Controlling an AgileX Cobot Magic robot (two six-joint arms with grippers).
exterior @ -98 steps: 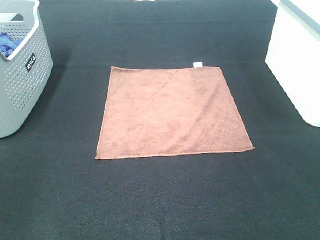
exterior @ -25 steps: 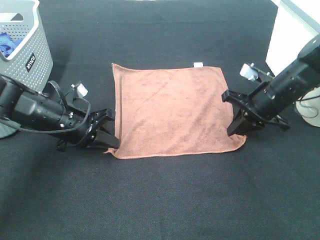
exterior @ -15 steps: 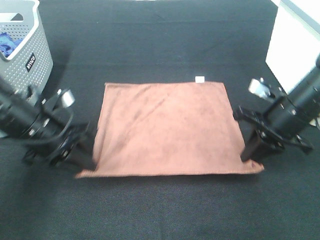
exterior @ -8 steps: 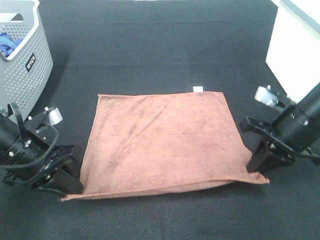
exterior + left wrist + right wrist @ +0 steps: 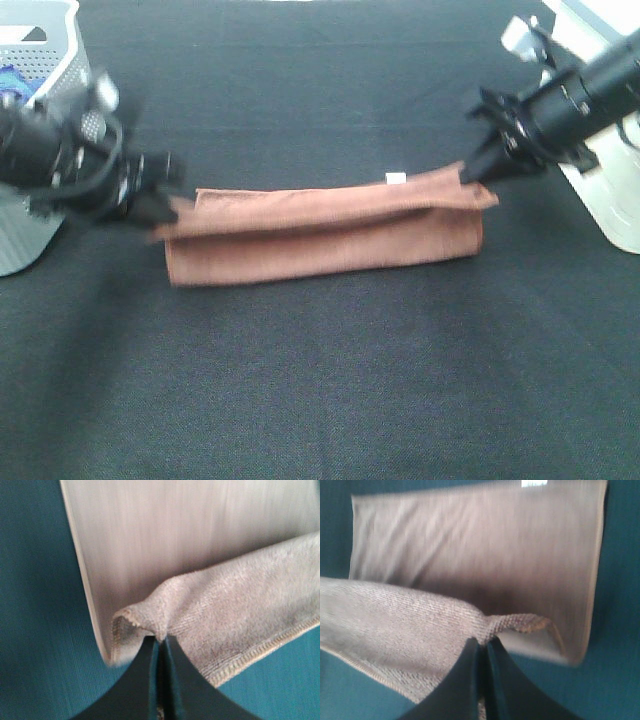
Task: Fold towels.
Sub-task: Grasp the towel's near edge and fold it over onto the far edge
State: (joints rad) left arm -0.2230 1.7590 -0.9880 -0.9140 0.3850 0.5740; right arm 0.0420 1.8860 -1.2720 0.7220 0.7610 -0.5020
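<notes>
- Lying across the middle of the counter (image 5: 320, 390), the towel (image 5: 320, 235) is doubled into a long, narrow band that runs left to right, one reddish-brown layer over the other.
- Its nap is short, soft terry. A stitched hem runs along the edges, and the near long side forms a rounded fold.
- A small white tag (image 5: 396, 178) sticks out of the far edge, right of the middle.
- The left gripper (image 5: 166, 207) is at the band's left end. In the left wrist view its dark, tapered fingers (image 5: 135, 680) are pressed together on a bunched corner of the cloth, which puckers just where the tips meet.
- The right gripper (image 5: 478, 172) is at the right end, holding that corner well above the layer beneath. In the right wrist view its fingers (image 5: 455, 685) are likewise closed tight on a pinched, curled corner, and the ribbed weave shows clearly beside them.
- Under each held corner the lower layer lies flat and smooth, though it is blurred in both wrist views.
- The counter is covered in a black, finely woven fabric.
- A grey perforated plastic basket (image 5: 25, 230) stands at the far left behind the left arm, which is blurred.
- A smooth white bin (image 5: 615, 215) stands at the far right.
</notes>
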